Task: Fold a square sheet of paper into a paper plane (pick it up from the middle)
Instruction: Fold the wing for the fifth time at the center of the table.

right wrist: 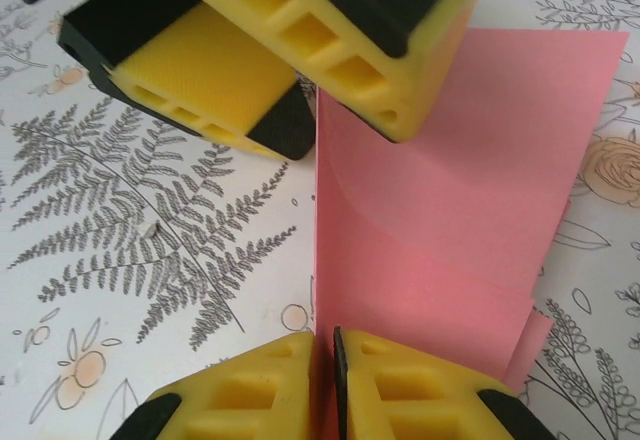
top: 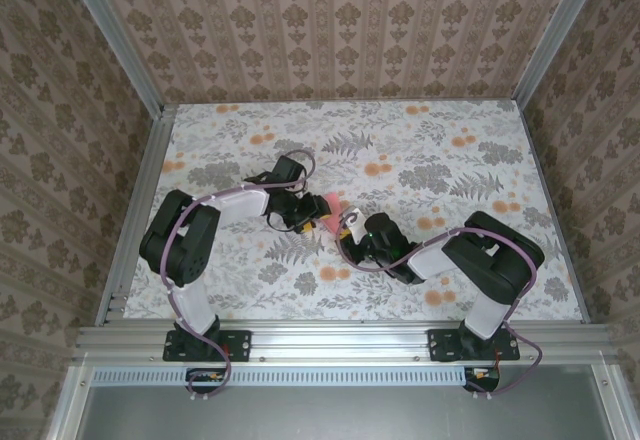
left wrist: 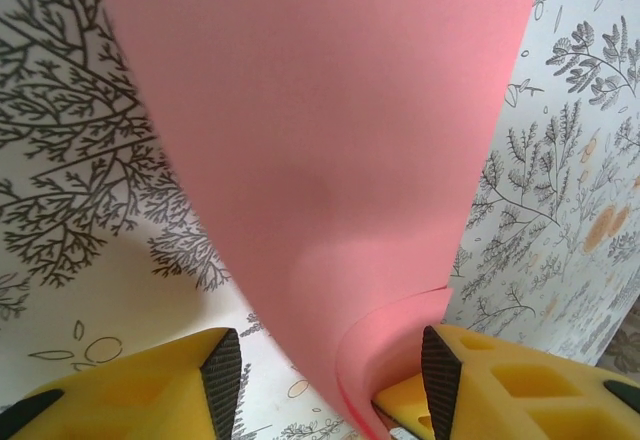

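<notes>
1. Starting from the near edge where the bases are bolted, I log the aluminium rail [top: 340, 340]. It carries the left arm [top: 180, 240] and the right arm [top: 495, 255] side by side, each trailed by a mauve cable [top: 225, 198].
2. Right gripper [right wrist: 328, 375]: I read its yellow fingers [right wrist: 400, 390] as pressed almost together. They pinch one edge of the square sheet of paper [right wrist: 450, 190], and that edge runs straight away from the pinch towards the other claw.
3. Left gripper [left wrist: 330, 375]: I read it as partly open. The two dark pads stand apart and the sheet passes loosely between them, with neither pad clamping it. The paper sits closer to the right-hand pad [left wrist: 440, 370], where it curls into a tight bend.
4. Square sheet of paper, salmon-pink and plain. I note it bowed and standing up off the surface between the two claws, casting a soft shadow to one side in the left wrist view. In the right wrist view a stepped second edge shows at its lower right corner. From the top camera it shows as a small pink patch [top: 329, 201] between the grippers, around the middle of the table.
5. Table cover [top: 440, 155]: white, printed with grey ferns and orange flowers.
6. Farthest from me, brown patterned walls [top: 340, 30] close the cell on three sides, framed by metal posts [top: 115, 35].
</notes>
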{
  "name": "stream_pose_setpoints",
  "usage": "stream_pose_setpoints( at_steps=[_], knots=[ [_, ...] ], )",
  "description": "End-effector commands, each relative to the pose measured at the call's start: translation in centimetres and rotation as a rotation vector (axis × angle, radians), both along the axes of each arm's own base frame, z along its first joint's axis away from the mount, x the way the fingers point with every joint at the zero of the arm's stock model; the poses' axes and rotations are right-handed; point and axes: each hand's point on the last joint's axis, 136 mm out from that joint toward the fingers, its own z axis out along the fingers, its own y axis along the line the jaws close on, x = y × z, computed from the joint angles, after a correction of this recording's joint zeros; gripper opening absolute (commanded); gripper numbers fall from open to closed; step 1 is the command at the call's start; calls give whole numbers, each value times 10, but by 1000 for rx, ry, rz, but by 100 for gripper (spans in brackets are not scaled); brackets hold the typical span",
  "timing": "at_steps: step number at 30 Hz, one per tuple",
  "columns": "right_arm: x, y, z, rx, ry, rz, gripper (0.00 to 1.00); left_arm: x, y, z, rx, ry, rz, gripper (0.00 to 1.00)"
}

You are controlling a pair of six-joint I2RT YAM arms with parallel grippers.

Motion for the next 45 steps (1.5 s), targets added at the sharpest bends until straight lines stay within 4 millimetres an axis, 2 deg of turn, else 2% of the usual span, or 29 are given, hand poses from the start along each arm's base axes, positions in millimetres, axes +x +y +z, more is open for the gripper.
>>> stream_pose_setpoints(
  at_steps=[1,5,10,15,20,33,39,45],
  knots=[
    [0,7,12,54,-24,29,16,1,-4,11,-45,-14,-4,51],
    [0,8,14,59,-32,41,16,3,-5,10,-47,-13,0,40],
    [1,8,15,56,-32,50,18,2,-5,15,-42,-21,-5,20],
    [8,9,14,29,-45,39,30,-1,-5,16,-34,-15,-12,7],
    [14,13,16,8,-73,52,39,-2,-7,17,-27,-12,-18,6],
    [18,19,-1,-142,-152,85,45,-2,-10,27,-31,-12,-23,6],
    [26,22,0,-153,-168,65,44,-2,-10,28,-29,-10,-24,6],
    [34,22,2,-165,-186,36,39,-3,-9,28,-26,-5,-21,7]
  ],
)
